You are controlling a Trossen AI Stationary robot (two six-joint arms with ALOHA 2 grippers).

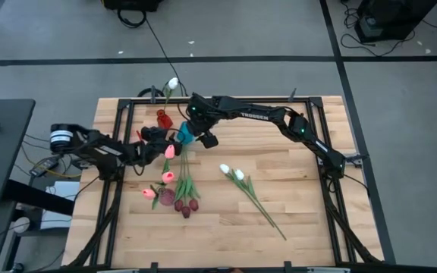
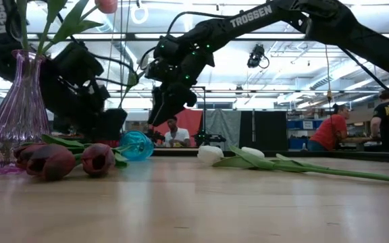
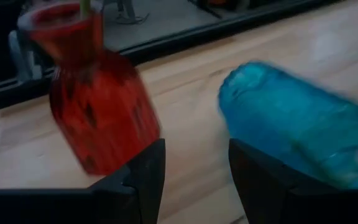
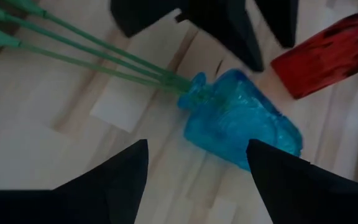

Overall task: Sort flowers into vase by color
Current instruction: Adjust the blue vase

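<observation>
Lying on its side toward the back-left of the wooden desk [image 1: 302, 220] is a blue glass vase [image 4: 244, 124], with thin green stems [image 4: 86, 53] running out of its mouth and pink tulip heads [image 1: 169, 152] showing just in front of it. The right end effector [image 1: 203, 135] is hovering directly over this blue vase, its two dark fingers [image 4: 120, 180] spread wide on either side of the glass and not gripping it. The left end effector [image 1: 160, 136] is reaching in from the other side, its fingers [image 3: 145, 177] also standing apart, pointing into the space between the blue vase and a red vase [image 3: 98, 106] that is standing upright just beside it with a white tulip [image 1: 173, 83] rising from it.

Farther forward, a clear purple vase [image 2: 15, 115] is standing upright with a pink tulip [image 2: 105, 5] in it, and dark maroon tulips [image 2: 73, 160] are lying on the desk at its foot. Two white tulips [image 1: 232, 172] are lying well apart from these, near the middle of the desk, their stems trailing toward the front. Beyond the desk, several people [image 2: 329, 131] are in the room.
</observation>
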